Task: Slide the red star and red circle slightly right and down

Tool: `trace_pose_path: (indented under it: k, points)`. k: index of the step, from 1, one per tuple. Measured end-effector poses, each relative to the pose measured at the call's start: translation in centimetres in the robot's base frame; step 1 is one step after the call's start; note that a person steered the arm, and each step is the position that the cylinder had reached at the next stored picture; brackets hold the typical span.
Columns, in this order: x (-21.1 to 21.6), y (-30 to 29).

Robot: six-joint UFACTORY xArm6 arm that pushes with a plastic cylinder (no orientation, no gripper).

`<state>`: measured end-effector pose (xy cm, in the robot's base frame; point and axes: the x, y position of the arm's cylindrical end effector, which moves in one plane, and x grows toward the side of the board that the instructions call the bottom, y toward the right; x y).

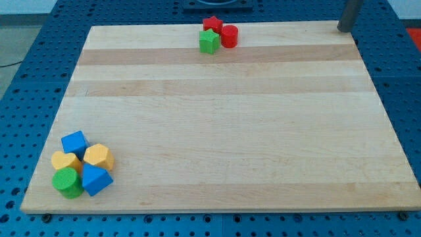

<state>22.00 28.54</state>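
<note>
Sitting right up at the view's top edge of the table, the red star and red circle are found touching each other, with a green block (shape hard to call, maybe a star or hexagon) pressed against both from below.

My tip is seen at the view's top right corner, well apart from that cluster, just at the table's edge. No jaws are fitted on this rig, so nothing can be spread or pinched; only pushing is possible.

Both reds look like small, light, rigid pieces, so easy sliding on the smooth wood is expected, probably with some spinning if they get hit off-centre. Contact is best made on the star's upper-left side, so the pair gets shoved right and down together. The catch: little room is left between the star and the top edge, and the green block may get dragged along.

Way off at the view's bottom left, two blue blocks, two yellow ones and a green cylinder are bunched together, not a concern here.
</note>
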Motion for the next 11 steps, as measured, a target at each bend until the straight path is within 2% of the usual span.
trace_pose_path:
  k: [3, 4, 5, 6, 7, 8, 9, 10, 11]
  points:
    - [0.2, 0.0]
    - [1.3, -4.5]
    - [10.3, -9.8]
    - [17.0, -19.2]
    - [17.4, -30.4]
    - [12.7, -40.2]
    - [5.3, -46.3]
    - [-2.7, -44.4]
    - [-2.9, -43.7]
